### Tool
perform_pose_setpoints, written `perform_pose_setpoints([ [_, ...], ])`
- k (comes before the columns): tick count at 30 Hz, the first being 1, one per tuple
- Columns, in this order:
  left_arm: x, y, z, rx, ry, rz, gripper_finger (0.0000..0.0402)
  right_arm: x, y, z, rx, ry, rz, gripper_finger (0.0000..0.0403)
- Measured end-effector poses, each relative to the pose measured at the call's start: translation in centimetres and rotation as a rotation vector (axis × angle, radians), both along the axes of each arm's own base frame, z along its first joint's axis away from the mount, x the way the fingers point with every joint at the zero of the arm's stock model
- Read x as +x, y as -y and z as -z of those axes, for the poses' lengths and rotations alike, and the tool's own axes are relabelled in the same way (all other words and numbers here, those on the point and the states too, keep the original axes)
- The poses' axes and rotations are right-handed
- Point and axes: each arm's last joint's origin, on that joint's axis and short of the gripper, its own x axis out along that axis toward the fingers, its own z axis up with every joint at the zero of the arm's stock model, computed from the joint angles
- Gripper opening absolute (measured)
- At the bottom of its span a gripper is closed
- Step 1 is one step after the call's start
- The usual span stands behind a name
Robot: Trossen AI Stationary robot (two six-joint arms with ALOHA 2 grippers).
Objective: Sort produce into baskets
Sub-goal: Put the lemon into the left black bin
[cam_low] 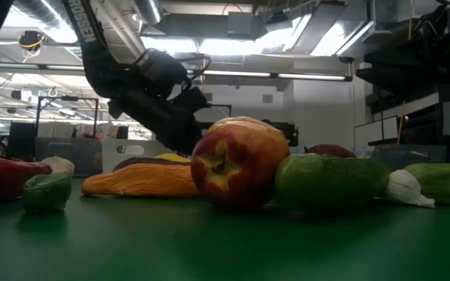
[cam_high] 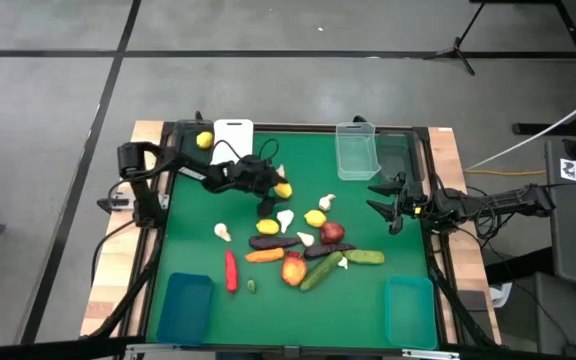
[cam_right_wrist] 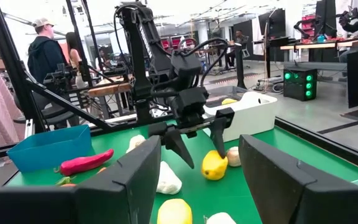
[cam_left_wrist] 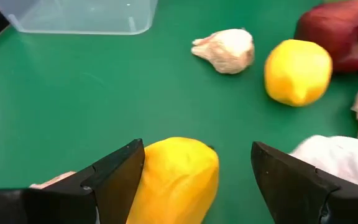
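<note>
Green table (cam_high: 198,240) lies open toward the clear bin (cam_high: 356,150). The left pincer (cam_high: 276,184) stands wide astride a lemon (cam_left_wrist: 174,180), one finger touching it. The right pincer (cam_high: 386,205), wide and empty, hangs beside the clear bin.

green-topped table (cam_high: 198,215), scattered produce (cam_high: 298,245) mid-mat, white bin (cam_high: 233,135), clear bin (cam_high: 356,152), two teal bins (cam_high: 183,305)

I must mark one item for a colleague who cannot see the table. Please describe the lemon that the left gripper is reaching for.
On the green mat, find the white bin at the far edge, then the left gripper just in front of it. The lemon lies between its open fingers. The other lemons lie apart: one in the white bin, two nearer the produce pile.
</note>
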Motion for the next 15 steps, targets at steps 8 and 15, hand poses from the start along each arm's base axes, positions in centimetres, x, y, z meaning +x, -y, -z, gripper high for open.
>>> perform_pose_setpoints([
  [8,-0.8,-0.3,1.2,0.001,-0.108,-0.105,0.0294,0.0,0.0,0.0,0.000,-0.002,0.000,0.0218],
  [15,-0.8,0.0,1.3,0.006,-0.133,-0.109,0.0294,0.0,0.0,0.1,-0.001,-0.006,0.000,0.0218],
])
